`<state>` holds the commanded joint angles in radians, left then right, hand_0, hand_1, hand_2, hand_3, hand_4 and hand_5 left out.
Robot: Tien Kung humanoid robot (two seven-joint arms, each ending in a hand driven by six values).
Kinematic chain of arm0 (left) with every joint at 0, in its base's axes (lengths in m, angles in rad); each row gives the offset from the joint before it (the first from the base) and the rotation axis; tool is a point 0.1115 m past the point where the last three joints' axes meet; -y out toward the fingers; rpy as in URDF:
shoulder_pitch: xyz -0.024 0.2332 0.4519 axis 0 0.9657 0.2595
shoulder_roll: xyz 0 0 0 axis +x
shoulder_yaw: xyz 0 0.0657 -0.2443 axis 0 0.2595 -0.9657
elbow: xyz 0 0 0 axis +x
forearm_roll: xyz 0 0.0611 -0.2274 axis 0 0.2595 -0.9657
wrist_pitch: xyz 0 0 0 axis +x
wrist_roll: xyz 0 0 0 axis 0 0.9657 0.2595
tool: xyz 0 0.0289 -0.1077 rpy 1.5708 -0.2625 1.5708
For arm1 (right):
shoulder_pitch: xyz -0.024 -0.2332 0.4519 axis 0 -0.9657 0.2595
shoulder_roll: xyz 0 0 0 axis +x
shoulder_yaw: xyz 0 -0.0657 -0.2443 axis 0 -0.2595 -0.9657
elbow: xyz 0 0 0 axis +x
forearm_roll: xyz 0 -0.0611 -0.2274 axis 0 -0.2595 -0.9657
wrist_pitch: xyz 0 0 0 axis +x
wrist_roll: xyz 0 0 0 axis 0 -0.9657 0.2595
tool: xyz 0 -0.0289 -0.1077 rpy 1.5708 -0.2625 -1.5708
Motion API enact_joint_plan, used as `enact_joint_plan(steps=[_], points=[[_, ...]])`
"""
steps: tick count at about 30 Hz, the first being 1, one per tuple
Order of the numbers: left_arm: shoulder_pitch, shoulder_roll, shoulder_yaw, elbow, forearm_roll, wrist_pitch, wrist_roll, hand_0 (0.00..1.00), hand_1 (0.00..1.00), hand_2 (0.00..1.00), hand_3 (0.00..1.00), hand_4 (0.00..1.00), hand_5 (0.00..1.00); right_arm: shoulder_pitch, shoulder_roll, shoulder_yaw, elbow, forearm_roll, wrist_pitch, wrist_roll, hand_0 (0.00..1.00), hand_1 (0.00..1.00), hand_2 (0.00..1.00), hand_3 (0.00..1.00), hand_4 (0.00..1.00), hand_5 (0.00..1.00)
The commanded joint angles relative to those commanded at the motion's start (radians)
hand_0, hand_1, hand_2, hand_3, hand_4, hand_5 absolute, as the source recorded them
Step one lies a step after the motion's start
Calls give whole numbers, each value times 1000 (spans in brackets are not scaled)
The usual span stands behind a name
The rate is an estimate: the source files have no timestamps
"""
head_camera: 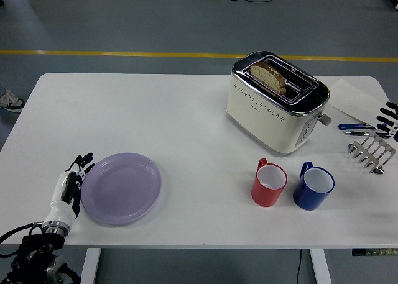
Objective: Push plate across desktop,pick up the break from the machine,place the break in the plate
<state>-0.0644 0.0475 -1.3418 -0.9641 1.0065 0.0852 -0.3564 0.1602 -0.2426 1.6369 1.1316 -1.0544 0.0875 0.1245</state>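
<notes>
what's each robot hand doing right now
Left robot hand: open, fingers straight, flat against the left rim of the purple plate, holding nothing.
Right robot hand: only dark fingertips show at the right edge; cannot be told.

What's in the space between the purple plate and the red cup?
Nothing. In the head view, only bare white table lies between the purple plate and the red cup.
</notes>
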Motion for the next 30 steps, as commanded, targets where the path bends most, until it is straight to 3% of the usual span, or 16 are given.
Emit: enact_joint_plan(steps=[7,17,30], points=[[-1,0,28,-3,-71,-14,-4,836,860,907,800,543,998,-2,1,-5,-1,0,0,0,794,750,758,755,561,692],[-6,1,70,0,-105,-25,-8,830,853,900,798,543,998,-7,0,-7,-1,0,0,0,794,750,757,755,559,690],[-56,4,163,2,-158,-20,-15,826,849,895,793,542,998,3,0,-3,0,0,-1,0,793,748,756,754,561,694]])
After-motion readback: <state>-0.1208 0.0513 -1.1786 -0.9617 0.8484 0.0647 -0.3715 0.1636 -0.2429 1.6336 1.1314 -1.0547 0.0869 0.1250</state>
